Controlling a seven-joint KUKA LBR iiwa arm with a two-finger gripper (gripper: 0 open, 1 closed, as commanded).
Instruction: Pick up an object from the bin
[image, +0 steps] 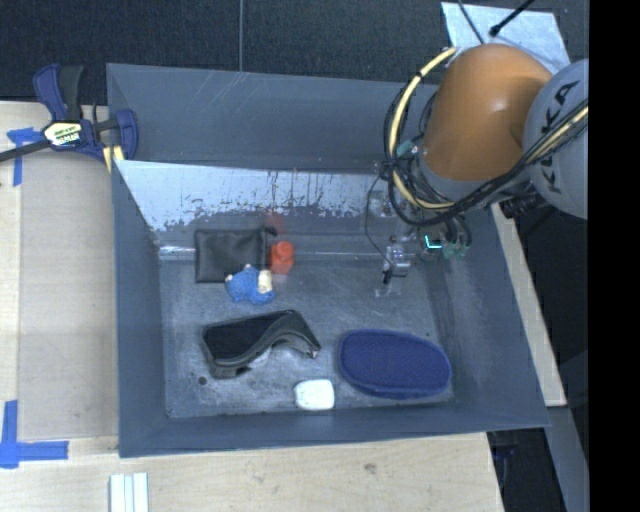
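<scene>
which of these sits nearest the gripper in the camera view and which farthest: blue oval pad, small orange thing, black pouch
1. blue oval pad: right below the gripper in the view, on the bin's right side.
2. small orange thing: off to the left, near the back wall.
3. black pouch: farther left still.

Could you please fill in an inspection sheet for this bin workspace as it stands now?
Surface: grey metal bin, floor scuffed, reddish streaks on the rear wall.
Job's things: black flat pouch, orange piece and blue-and-white toy at rear left; black curved piece, white block and blue oval pad along the front.
Clutter: nothing seen.
Grippers: gripper over bare floor at rear right, apart from all six things.
Cables: yellow and black cables looped round the orange wrist cover.
Surroundings: blue clamp at the top left on a light wooden table, white bar at the bottom edge.
</scene>
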